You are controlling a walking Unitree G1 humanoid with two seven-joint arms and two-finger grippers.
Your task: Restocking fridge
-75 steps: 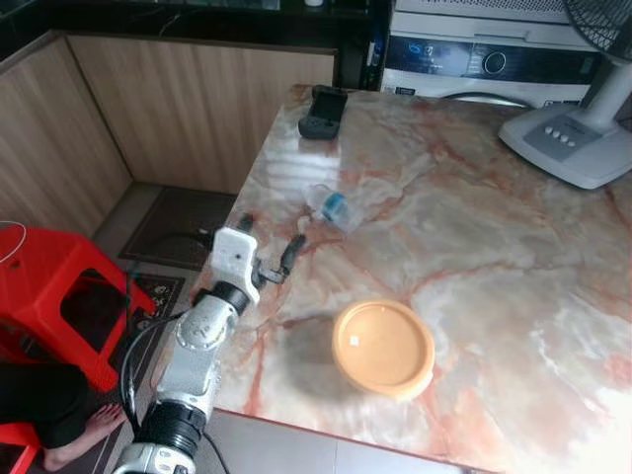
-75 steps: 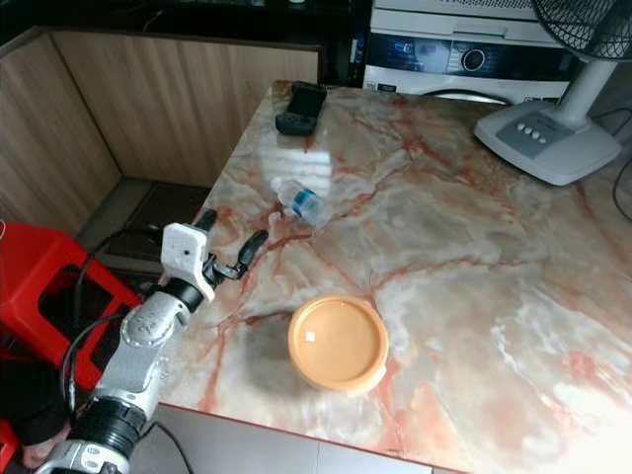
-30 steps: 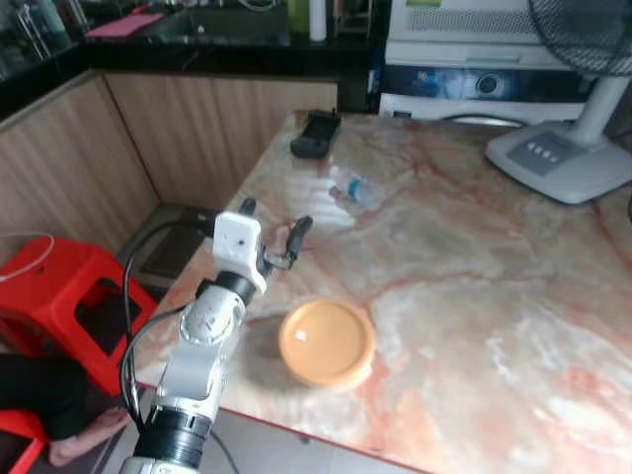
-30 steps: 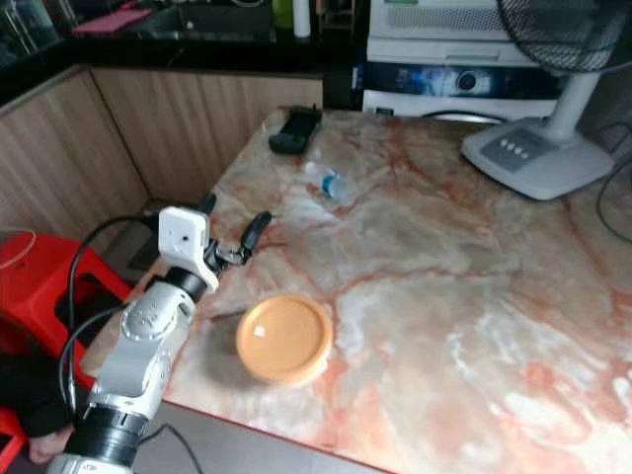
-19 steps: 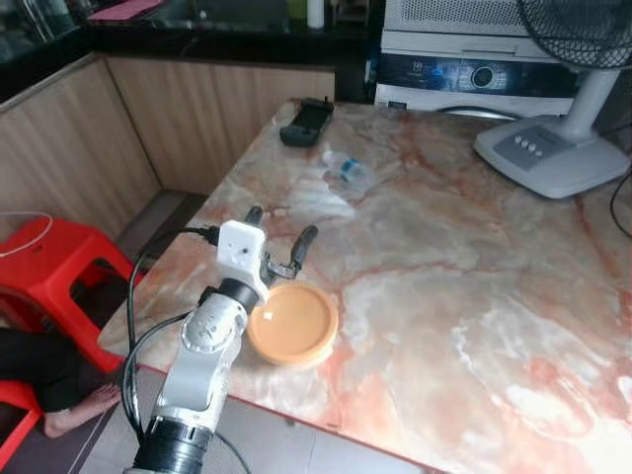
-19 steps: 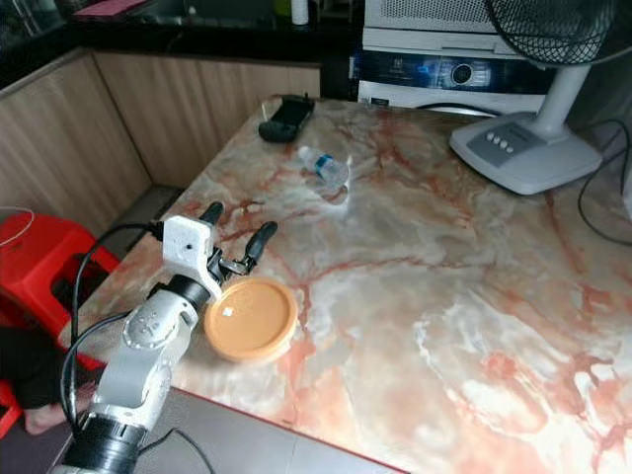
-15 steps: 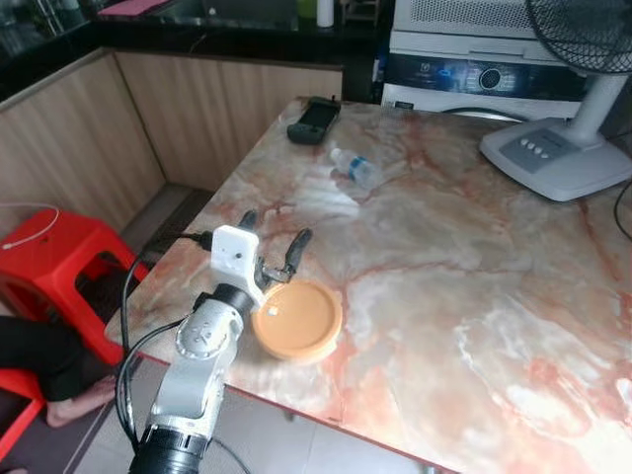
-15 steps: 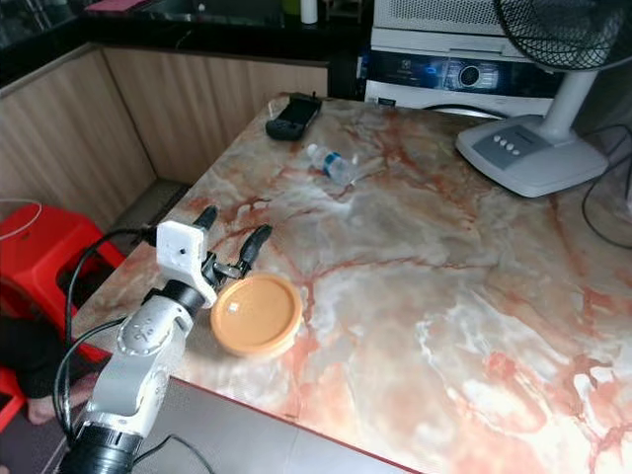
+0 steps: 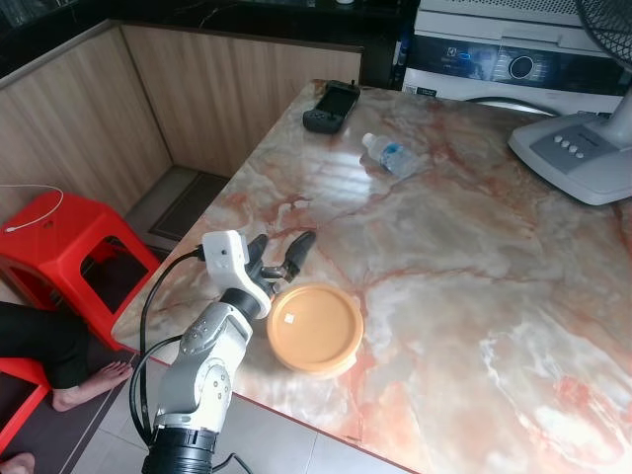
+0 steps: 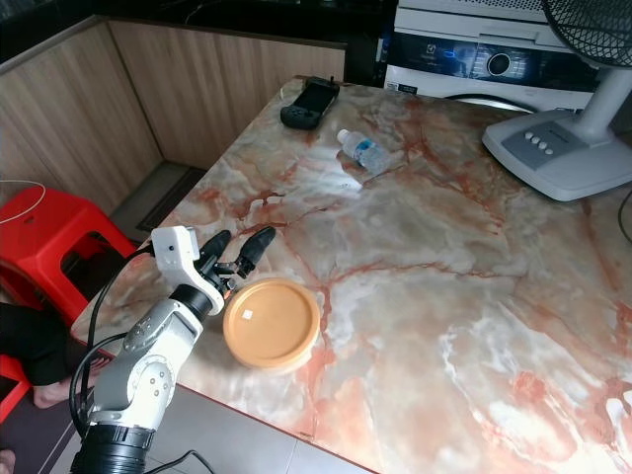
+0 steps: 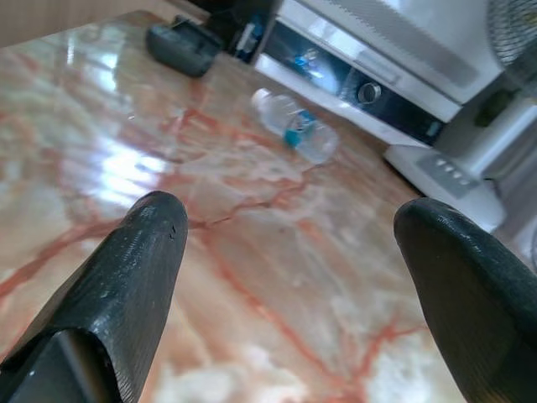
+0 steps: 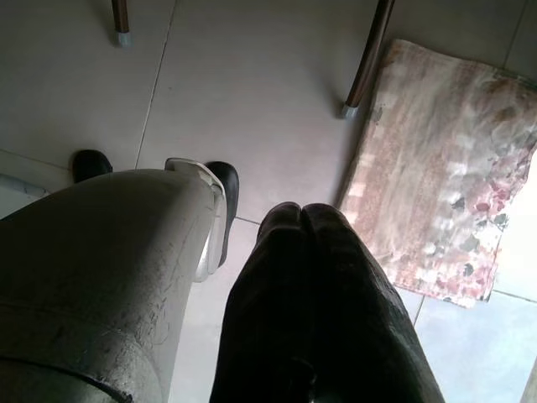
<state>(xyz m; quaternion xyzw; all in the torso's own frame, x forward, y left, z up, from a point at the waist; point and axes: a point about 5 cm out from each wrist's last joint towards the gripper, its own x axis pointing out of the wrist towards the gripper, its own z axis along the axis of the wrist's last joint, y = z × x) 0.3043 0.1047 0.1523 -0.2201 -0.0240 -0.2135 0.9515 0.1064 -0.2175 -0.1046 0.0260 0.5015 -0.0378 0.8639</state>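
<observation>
The left gripper (image 9: 277, 255) hangs low over the marble table (image 9: 513, 296), close to its left edge and not far from the near-left corner, its two black fingers (image 11: 138, 252) spread wide with nothing between them. Just beside it, toward the near edge and slightly to the right, sits a round orange lidded container (image 9: 316, 329); its rim comes right up to the gripper's wrist, though whether they touch I can't make out.

The small clear water bottle (image 9: 389, 156) with the blue label lies on its side well beyond the fingertips, up toward the far edge of the table. Past it, at the far-left corner, rests a black handheld device (image 9: 331, 106). A white fan base (image 9: 578, 153) stands at the far-right side.

The right gripper (image 12: 306, 220) hangs by the robot's side, fingers pressed together and empty, above a tiled floor (image 12: 252, 101) with a patterned mat (image 12: 445, 176).

A red plastic stool (image 9: 59, 247) stands off the table's left edge, with a person's bare foot (image 9: 84, 387) near it.
</observation>
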